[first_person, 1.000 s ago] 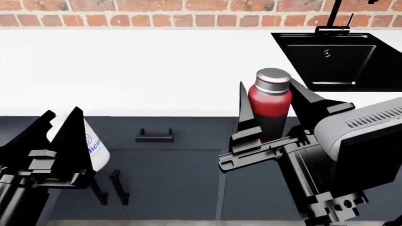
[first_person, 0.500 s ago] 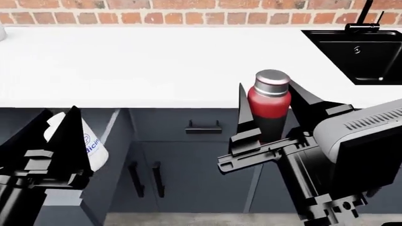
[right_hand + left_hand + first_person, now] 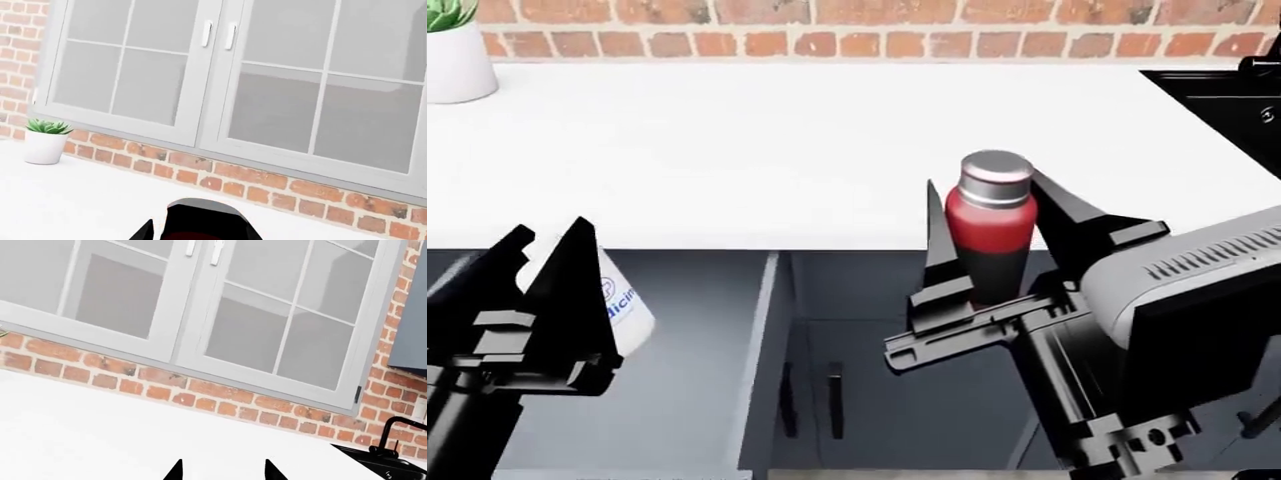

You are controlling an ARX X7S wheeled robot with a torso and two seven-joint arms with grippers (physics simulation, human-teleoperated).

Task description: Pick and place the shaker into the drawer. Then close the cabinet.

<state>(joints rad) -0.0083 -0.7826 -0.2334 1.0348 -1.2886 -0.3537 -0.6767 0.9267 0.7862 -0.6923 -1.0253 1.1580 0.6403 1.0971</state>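
Observation:
The shaker (image 3: 994, 225) is a red bottle with a silver cap, upright between the fingers of my right gripper (image 3: 988, 190), which is shut on it in front of the white counter's edge. In the right wrist view its dark top (image 3: 203, 220) fills the gap in that gripper (image 3: 203, 234). The drawer (image 3: 681, 400) stands pulled out at lower left, below and to the left of the shaker. The slate cabinet (image 3: 894, 400) front with black handles is under the shaker. My left gripper (image 3: 550, 230) hangs over the drawer, shut on a white labelled bottle (image 3: 623, 308).
The white countertop (image 3: 761, 150) runs across, with a brick wall behind. A potted plant (image 3: 454, 55) stands at its back left and a black sink (image 3: 1228, 100) at the far right. The left wrist view shows the left gripper (image 3: 221, 465), windows and the sink (image 3: 387, 465).
The head view has swung left, so counter and cabinet slide right. The open drawer and the plant have come into sight. Both grippers keep their holds.

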